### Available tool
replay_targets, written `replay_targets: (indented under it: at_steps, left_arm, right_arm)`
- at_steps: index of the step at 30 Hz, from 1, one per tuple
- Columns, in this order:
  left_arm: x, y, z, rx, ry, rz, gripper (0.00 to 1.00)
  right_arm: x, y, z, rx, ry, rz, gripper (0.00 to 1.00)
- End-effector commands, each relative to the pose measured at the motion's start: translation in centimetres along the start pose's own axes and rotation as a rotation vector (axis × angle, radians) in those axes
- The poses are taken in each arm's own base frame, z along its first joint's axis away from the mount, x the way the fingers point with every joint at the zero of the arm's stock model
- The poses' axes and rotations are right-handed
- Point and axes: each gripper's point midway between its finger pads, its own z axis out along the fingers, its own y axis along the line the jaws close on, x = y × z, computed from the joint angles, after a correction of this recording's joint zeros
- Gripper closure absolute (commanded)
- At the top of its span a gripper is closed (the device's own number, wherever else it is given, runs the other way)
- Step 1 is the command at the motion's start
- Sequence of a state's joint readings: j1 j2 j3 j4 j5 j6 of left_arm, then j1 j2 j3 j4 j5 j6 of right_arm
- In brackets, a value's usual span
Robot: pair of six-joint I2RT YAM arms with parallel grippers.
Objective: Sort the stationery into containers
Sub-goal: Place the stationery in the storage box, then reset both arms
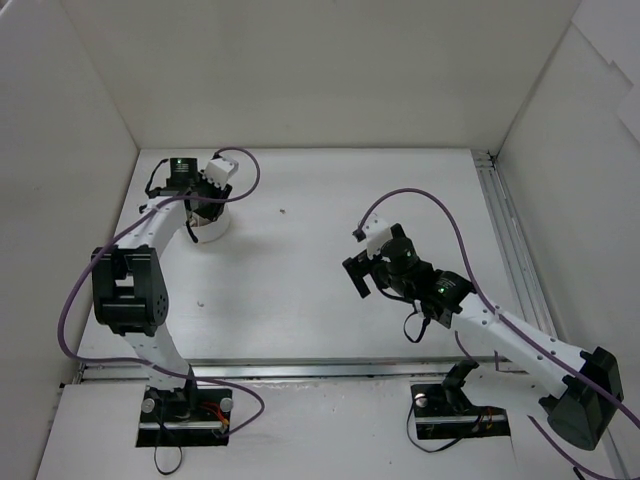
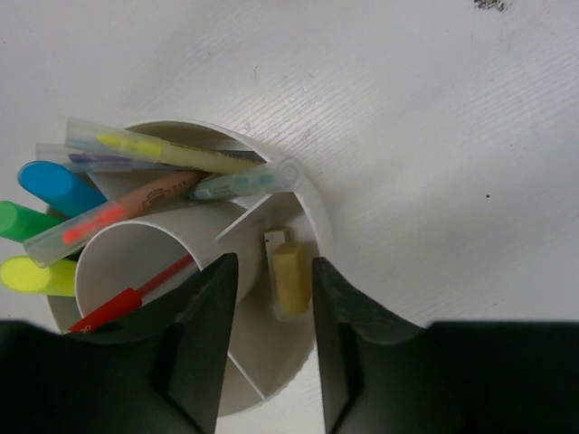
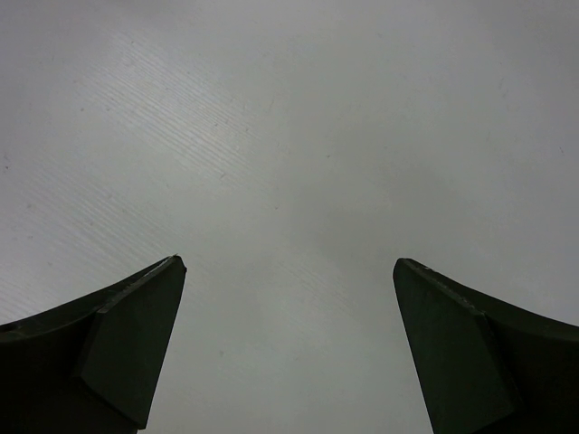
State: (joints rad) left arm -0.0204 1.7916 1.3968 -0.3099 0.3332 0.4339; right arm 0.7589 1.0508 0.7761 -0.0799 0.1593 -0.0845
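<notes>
The round white tub (image 1: 213,229) stands at the back left; in the left wrist view its rim (image 2: 318,221) and inner dividers show. It holds blue (image 2: 56,187), green (image 2: 18,221) and yellow (image 2: 27,276) highlighter ends, a clear yellow pen (image 2: 172,152), an orange stick (image 2: 118,210), a teal pen (image 2: 244,181) and a red pen (image 2: 127,300). A tan eraser (image 2: 292,278) lies in one compartment beside a small white block (image 2: 276,239). My left gripper (image 2: 273,264) hovers open above that compartment, touching nothing. My right gripper (image 3: 289,262) is wide open and empty over bare table (image 1: 358,275).
White walls enclose the table on the left, back and right. An aluminium rail (image 1: 510,250) runs along the right side. A small dark speck (image 1: 285,211) lies right of the tub. Purple cables loop over both arms.
</notes>
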Motion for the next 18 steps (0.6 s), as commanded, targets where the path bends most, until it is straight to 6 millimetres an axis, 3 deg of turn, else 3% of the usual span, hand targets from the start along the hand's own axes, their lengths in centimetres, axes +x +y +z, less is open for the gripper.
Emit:
replay_targets:
  at_steps: [1,6,7,9,10,11,12,13,14,15,17,18]
  left_arm:
    - [-3.8,1.3,-2.3,-0.053,-0.098,0.016,0.63]
    - [-5.7,0.2,-5.1,-0.025,-0.177,0.018,0.57]
    - [-6.9,-0.3,-6.9,-0.017,-0.227,0.031,0.55]
    - [-7.7,-1.0,-8.3,-0.024,-0.284,0.039,0.48]
    - [-9.2,-1.1,-10.7,-0.049,-0.354,0.055,0.46]
    - [-9.2,-1.5,-11.2,-0.052,-0.382,0.058,0.43]
    - [-9.6,-1.6,-12.1,-0.057,-0.404,0.049,0.34]
    - [-10.5,-1.9,-14.2,-0.072,-0.450,0.051,0.14]
    - [-10.6,-2.1,-15.0,-0.074,-0.466,0.014,0.01]
    - [-11.4,-2.3,-17.2,-0.098,-0.513,-0.005,0.01]
    - [-11.5,-1.8,-19.1,-0.168,-0.543,-0.111,0.00]
    - [-12.0,-2.4,-21.2,-0.173,-0.594,-0.215,0.01]
  right_arm:
    - [-2.9,-1.0,-0.3,0.038,-0.071,0.009,0.02]
    - [-3.2,-0.6,-0.6,0.013,-0.083,0.015,0.02]
    - [-3.7,-0.5,-0.8,0.005,-0.098,0.025,0.02]
    - [-4.2,0.0,-1.3,-0.029,-0.118,0.030,0.02]
    - [-4.4,-0.1,-1.4,-0.029,-0.126,0.036,0.02]
    - [-4.6,-0.1,-1.8,-0.034,-0.139,0.038,0.02]
    - [-4.8,-0.1,-2.0,-0.034,-0.145,0.041,0.02]
    - [-4.8,-0.2,-2.2,-0.031,-0.154,0.056,0.02]
    - [-4.7,-0.4,-2.4,-0.021,-0.158,0.066,0.02]
    - [-4.6,-0.6,-2.5,-0.009,-0.160,0.092,0.02]
    - [-4.5,-1.9,-3.0,0.065,-0.168,0.130,0.02]
    - [-4.2,-2.2,-3.0,0.093,-0.169,0.204,0.02]
